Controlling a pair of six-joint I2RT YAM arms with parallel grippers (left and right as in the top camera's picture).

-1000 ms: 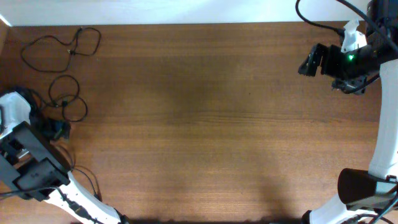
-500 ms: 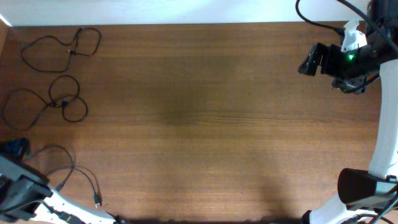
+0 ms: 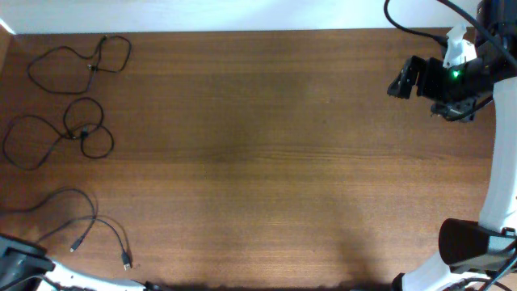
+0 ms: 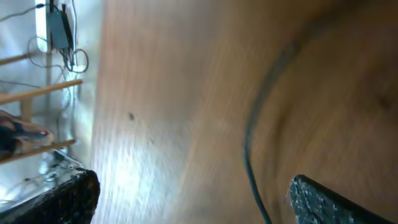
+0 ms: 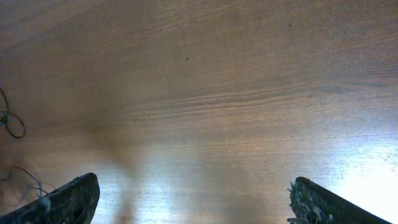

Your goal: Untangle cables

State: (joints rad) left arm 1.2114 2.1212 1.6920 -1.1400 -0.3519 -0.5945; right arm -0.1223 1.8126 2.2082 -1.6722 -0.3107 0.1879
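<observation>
Though L arm [image 3: 16,263] is cut off overhead & L wrist view blurs, L jaws & R jaws gape wide; cables [image 3: 81,133] lie as separate loose loops, bench [image 3: 266,162] left side.

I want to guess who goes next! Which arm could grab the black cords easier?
Probably left. The cables lie on the table's left side, and the left pincer has one cable just ahead. The right pincer hovers at the far right.
</observation>
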